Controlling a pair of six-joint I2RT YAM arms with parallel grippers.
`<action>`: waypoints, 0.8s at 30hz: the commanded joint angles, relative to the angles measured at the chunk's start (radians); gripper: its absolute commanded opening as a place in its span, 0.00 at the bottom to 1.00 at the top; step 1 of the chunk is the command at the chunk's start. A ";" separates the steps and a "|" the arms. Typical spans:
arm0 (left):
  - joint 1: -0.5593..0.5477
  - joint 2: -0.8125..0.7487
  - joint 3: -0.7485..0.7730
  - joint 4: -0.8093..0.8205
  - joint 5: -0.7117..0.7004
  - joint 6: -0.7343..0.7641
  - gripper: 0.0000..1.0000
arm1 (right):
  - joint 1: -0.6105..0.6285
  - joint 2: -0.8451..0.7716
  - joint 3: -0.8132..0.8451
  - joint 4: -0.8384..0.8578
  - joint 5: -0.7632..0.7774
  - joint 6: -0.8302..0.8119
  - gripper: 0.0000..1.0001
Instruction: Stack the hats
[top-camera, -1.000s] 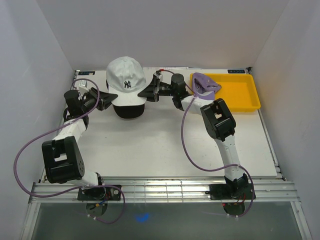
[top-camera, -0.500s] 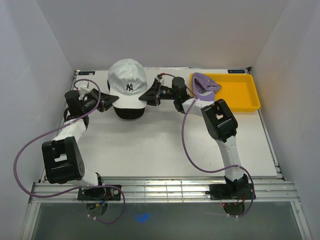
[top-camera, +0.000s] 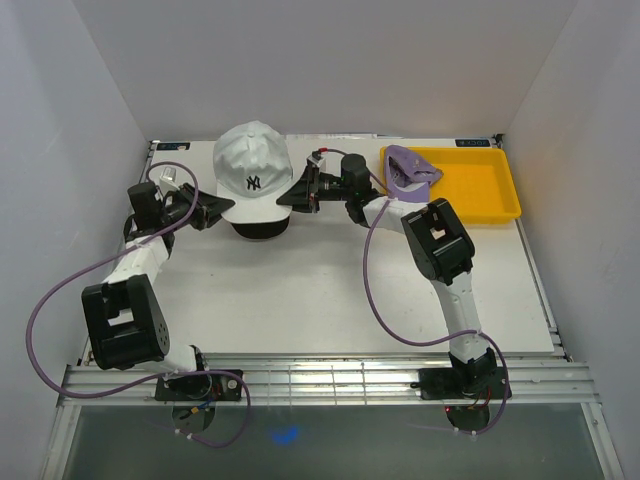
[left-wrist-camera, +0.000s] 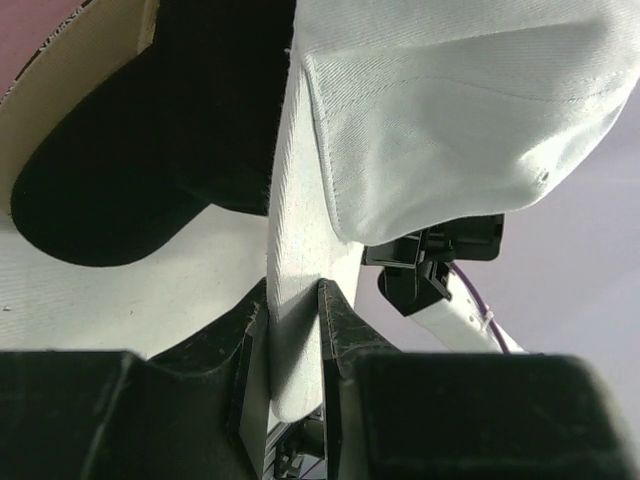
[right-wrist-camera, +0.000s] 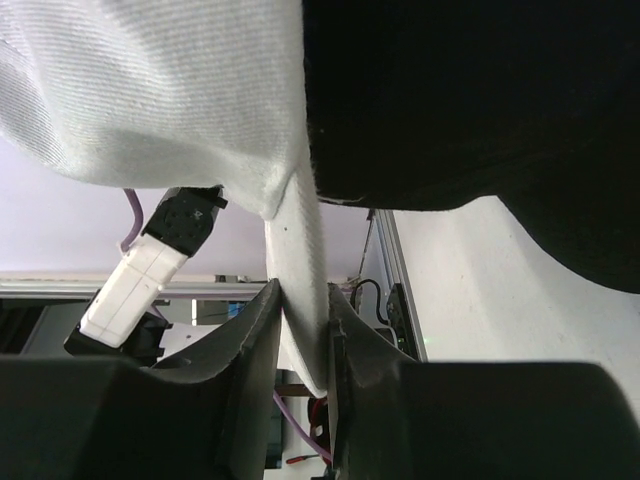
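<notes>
At the back of the surface (top-camera: 330, 290), left of centre: white cap (top-camera: 252, 172) with dark logo, crown up, directly over the black cap (top-camera: 262, 229), with only a dark sliver of the latter visible below its near edge from above. Cannot tell whether resting on the black cap or held just clear of it.

Gripped at the lower edge from both sides. On the left side, left fingers (top-camera: 220, 209) closed to a narrow slit, pinching a flat strip of the white fabric; seen close in the left wrist view, with the strip running straight up between the two dark fingers (left-wrist-camera: 333, 318) and touching both. On the right side, right fingers (top-camera: 291, 194) likewise nearly shut, clamped on the white cap's edge band; in the right wrist view, same picture, white band squeezed between both fingers (right-wrist-camera: 264, 322), white crown bulging to upper left, black cap filling upper right.

In the left wrist view, beyond the black cap at upper left: tan brim (left-wrist-camera: 85, 85) and a corner of pink fabric (left-wrist-camera: 30, 25), both partly cut off by the frame.

Well apart, at the far right: purple cap (top-camera: 408, 170) lying on the left end of the yellow tray (top-camera: 480, 185), untouched by either arm
</notes>
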 joint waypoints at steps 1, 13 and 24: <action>0.012 -0.019 0.031 -0.171 -0.085 0.116 0.00 | -0.009 -0.039 0.035 -0.017 -0.004 -0.045 0.21; 0.012 0.033 0.030 -0.257 -0.153 0.196 0.00 | -0.020 -0.025 -0.039 -0.057 0.014 -0.082 0.16; 0.012 0.063 0.027 -0.292 -0.179 0.245 0.00 | -0.042 -0.025 -0.113 -0.062 0.026 -0.096 0.14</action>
